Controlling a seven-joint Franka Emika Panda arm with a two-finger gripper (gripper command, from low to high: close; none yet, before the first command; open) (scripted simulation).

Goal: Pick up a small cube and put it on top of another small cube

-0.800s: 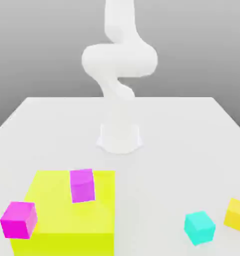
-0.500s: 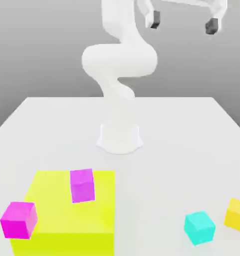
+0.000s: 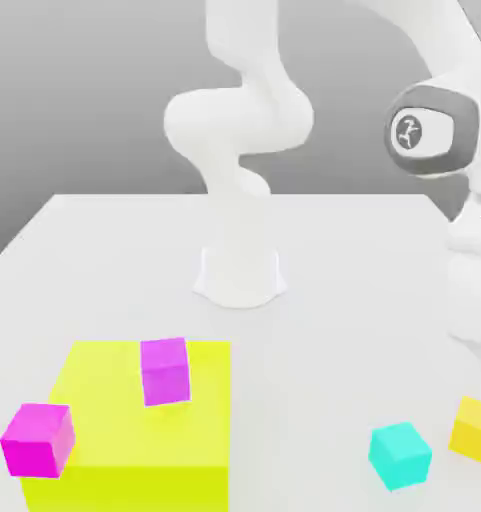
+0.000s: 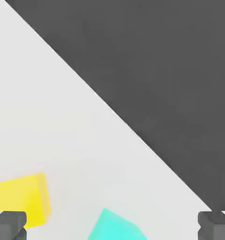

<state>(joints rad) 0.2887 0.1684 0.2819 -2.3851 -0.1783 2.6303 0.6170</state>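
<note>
Looks like stacking hasn't started: wide-open, empty two-finger gripper (image 4: pixel 112 226), small orange-yellow cube (image 3: pixel 474 431) ungrasped (at four o'clock in the exterior view), grasp, lift and placing left.

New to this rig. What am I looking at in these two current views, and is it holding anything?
It's one white robot arm with a two-finger gripper. The exterior view comes from a camera off the arm; the hand view comes from a camera on the hand itself, so the two dark fingers show in it, wide apart with nothing gripped.

On the white table are a big lime-yellow block, with a purple cube on top, and a magenta cube at the exterior view's left. A cyan cube and an orange-yellow cube sit at its right, near the hand.
</note>
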